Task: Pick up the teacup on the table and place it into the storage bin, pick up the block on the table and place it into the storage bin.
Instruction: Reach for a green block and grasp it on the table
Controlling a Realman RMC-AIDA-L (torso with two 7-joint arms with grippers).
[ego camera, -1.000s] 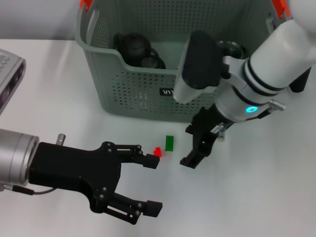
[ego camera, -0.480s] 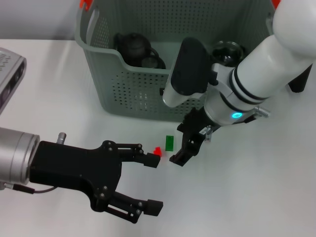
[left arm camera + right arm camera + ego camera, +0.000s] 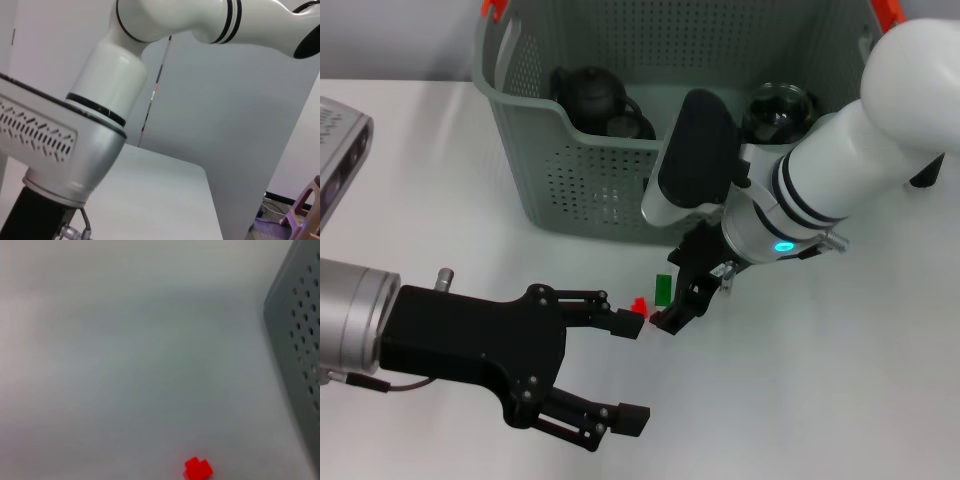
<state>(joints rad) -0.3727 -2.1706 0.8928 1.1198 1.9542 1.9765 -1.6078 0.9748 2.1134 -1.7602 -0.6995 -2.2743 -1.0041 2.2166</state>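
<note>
The right end effector (image 3: 672, 297) is down low at the tabletop (image 3: 840, 380), just in front of the storage bin (image 3: 620, 190), with its dark fingers spread either side of the small green block (image 3: 662, 289). I cannot tell whether they touch it. A little red block (image 3: 638, 306) lies just beside the green one, on its near left; it also shows in the right wrist view (image 3: 198, 468) on bare tabletop, with the bin's perforated wall off to one side. The bin stands at the far side of the tabletop. Inside it sit a dark teapot (image 3: 590, 92), a dark teacup (image 3: 623, 125) beside that, and a glass cup (image 3: 780, 108) farther right. The left end effector (image 3: 628, 372) hangs at the near left, its black fingers wide apart and holding nothing, the upper fingertip well above the red block.
</note>
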